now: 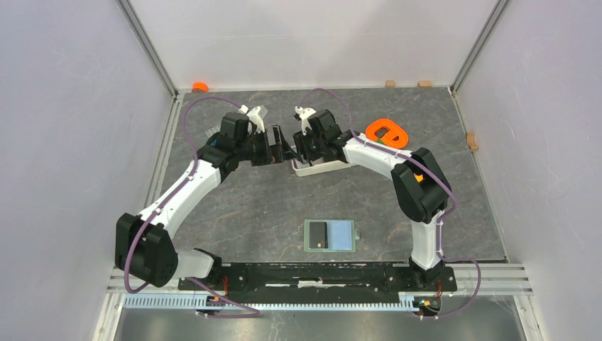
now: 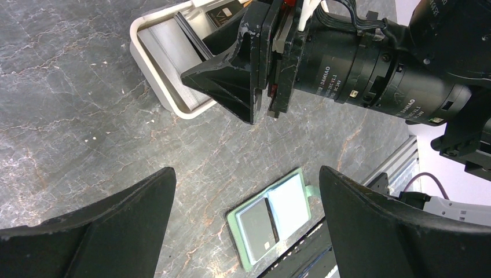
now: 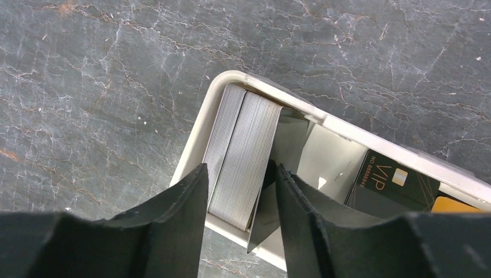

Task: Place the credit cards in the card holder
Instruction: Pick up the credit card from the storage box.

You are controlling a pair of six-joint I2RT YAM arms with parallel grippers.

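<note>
The card holder [image 1: 342, 235] lies open near the table's front, pale blue inside up, with a black card [image 1: 318, 235] on its left half. Both also show in the left wrist view, the holder [image 2: 291, 198] and its card [image 2: 257, 226]. My left gripper [image 1: 280, 147] is wide open and empty, hovering by the white tray [image 1: 316, 169]. My right gripper [image 3: 240, 174] reaches into the tray [image 3: 194, 136] with its jaws a narrow gap apart. A dark card [image 3: 272, 208] stands on edge against the right finger. A black VIP card [image 3: 394, 182] and a tan card [image 3: 457, 204] lie in the tray.
A packed row of cards standing on edge fills the tray's end between my right fingers. An orange ring-shaped object [image 1: 387, 133] lies right of the tray. Small wooden blocks [image 1: 472, 141] sit near the right wall and an orange cap [image 1: 199, 87] at the back left.
</note>
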